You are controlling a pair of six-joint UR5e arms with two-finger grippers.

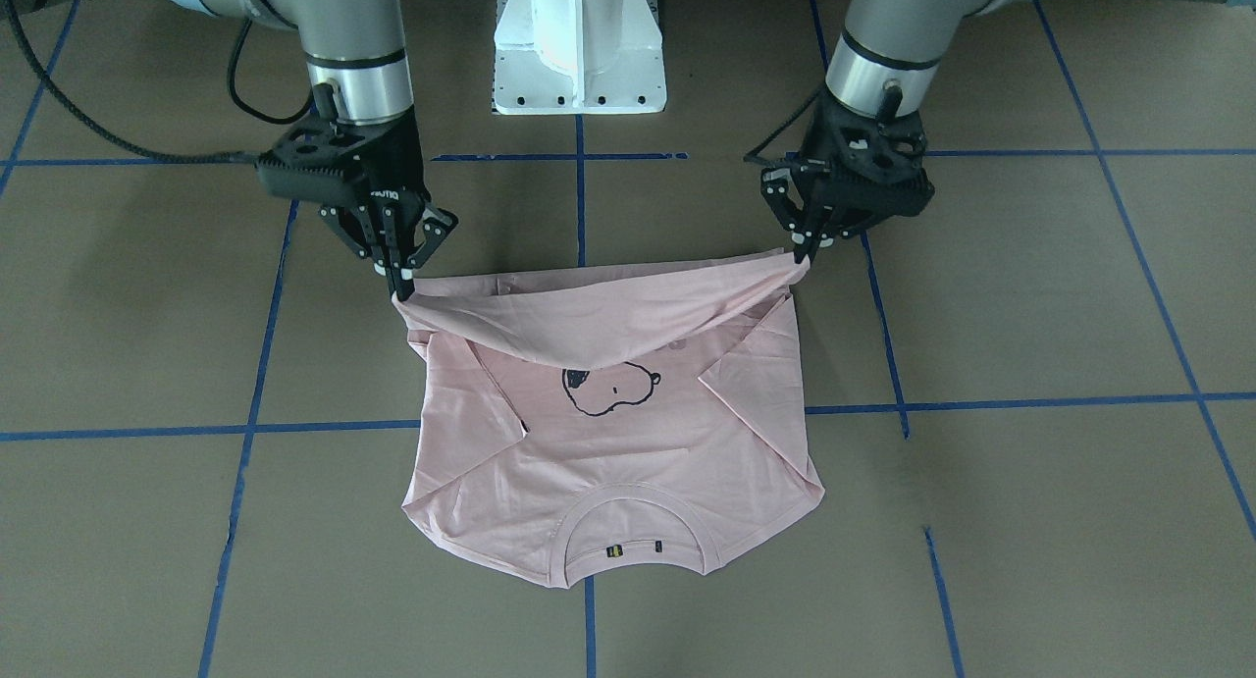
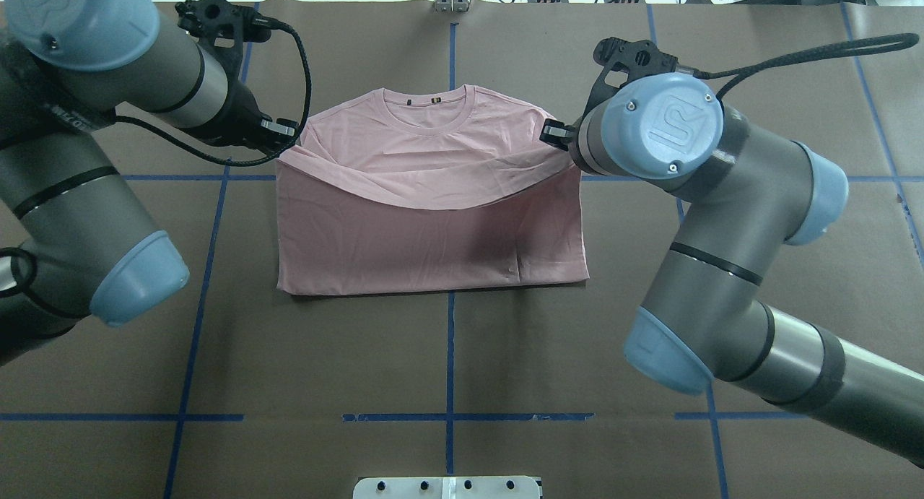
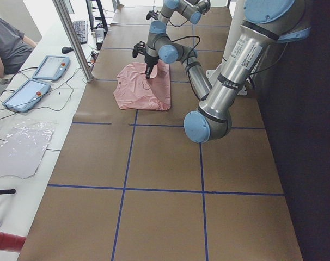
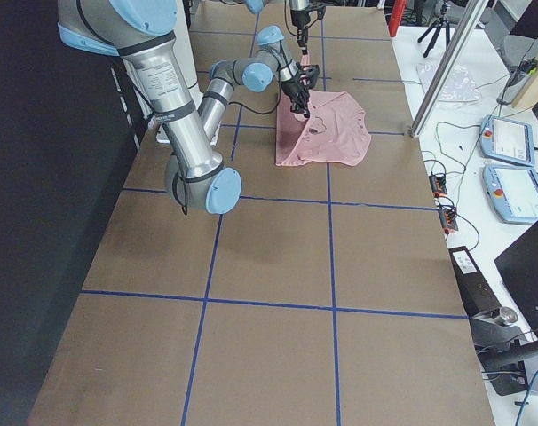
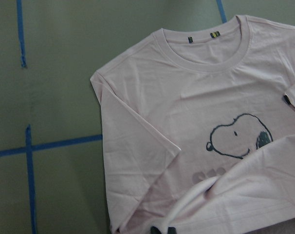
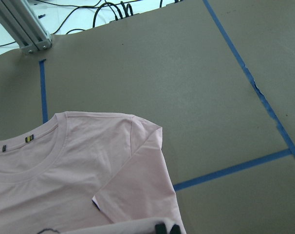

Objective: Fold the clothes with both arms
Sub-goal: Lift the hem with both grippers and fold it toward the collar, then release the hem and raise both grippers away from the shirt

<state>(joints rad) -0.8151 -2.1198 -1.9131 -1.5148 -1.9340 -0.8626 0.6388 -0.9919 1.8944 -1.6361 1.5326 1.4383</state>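
The pale pink T-shirt [image 1: 608, 462] lies on the brown table with its collar [image 1: 633, 521] away from the robot and its sleeves folded in. The dog print [image 1: 608, 389] shows below the raised hem. My left gripper [image 1: 803, 254] is shut on one hem corner and my right gripper [image 1: 402, 287] is shut on the other. Both hold the hem lifted over the shirt's middle. In the overhead view the shirt [image 2: 433, 246] hangs between the left gripper [image 2: 285, 134] and the right gripper [image 2: 554, 134]. The left wrist view shows the print [image 5: 240, 136], and the right wrist view shows a folded sleeve [image 6: 138, 180].
The white pedestal base [image 1: 579, 50] stands behind the shirt. Blue tape lines [image 1: 255, 393] cross the brown table. Beyond the table's far edge are an aluminium post [image 3: 72, 38], tablets [image 3: 45, 68] and a seated operator [image 3: 7, 43].
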